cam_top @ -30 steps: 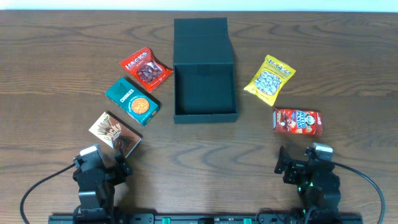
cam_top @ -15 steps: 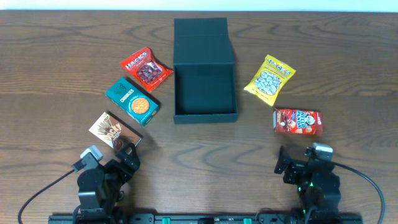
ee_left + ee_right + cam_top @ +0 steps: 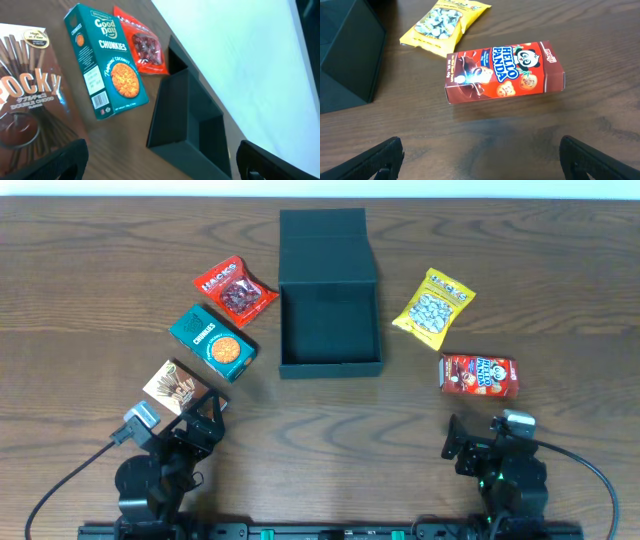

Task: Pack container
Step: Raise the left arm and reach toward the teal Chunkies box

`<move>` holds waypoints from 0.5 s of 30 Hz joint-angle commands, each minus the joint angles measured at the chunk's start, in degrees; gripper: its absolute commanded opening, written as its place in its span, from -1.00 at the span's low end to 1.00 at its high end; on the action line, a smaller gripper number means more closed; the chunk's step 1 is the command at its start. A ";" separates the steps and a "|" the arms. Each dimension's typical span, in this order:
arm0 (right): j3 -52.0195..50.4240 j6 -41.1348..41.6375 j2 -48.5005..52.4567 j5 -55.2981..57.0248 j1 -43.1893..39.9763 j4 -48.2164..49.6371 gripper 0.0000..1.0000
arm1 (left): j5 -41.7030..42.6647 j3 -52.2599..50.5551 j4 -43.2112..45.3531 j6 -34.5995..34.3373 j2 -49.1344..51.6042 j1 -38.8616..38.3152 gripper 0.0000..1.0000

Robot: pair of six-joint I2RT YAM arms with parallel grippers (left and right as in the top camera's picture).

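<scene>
Left claw (image 3: 160, 162) wide open, holding nothing, at near end of Pocky box (image 3: 183, 392); contact, cannot tell. Right claw (image 3: 480, 157) wide open, holding nothing, Hello Panda box (image 3: 504, 71) just ahead. Container (image 3: 330, 366) mid-surface (image 3: 560, 300), lid folded back, inside bare. Both boxes outside it.

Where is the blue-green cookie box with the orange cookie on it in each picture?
Overhead: the Chunkies box lies left of centre, to the left of the container.
Left wrist: the Chunkies box fills the upper left, lying flat, with the container to its lower right.
Right wrist: not in it.
Shared landmark: the dark open container, which also shows at the left edge of the right wrist view.
</scene>
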 commanded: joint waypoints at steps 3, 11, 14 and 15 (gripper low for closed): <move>-0.48 0.66 -0.31 -0.02 0.59 -0.17 0.98 | 0.66 3.02 0.52 4.39 6.36 0.02 0.92; -0.46 0.66 -0.31 -0.02 0.59 -0.17 0.99 | -0.55 14.71 1.38 12.41 27.71 0.02 0.92; -0.46 0.66 -0.31 -0.02 0.59 -0.17 0.98 | -0.57 20.48 1.18 14.53 37.81 0.02 0.92; -0.48 0.66 -0.31 -0.02 0.59 -0.17 0.98 | -0.59 22.77 0.90 15.23 41.70 0.00 0.92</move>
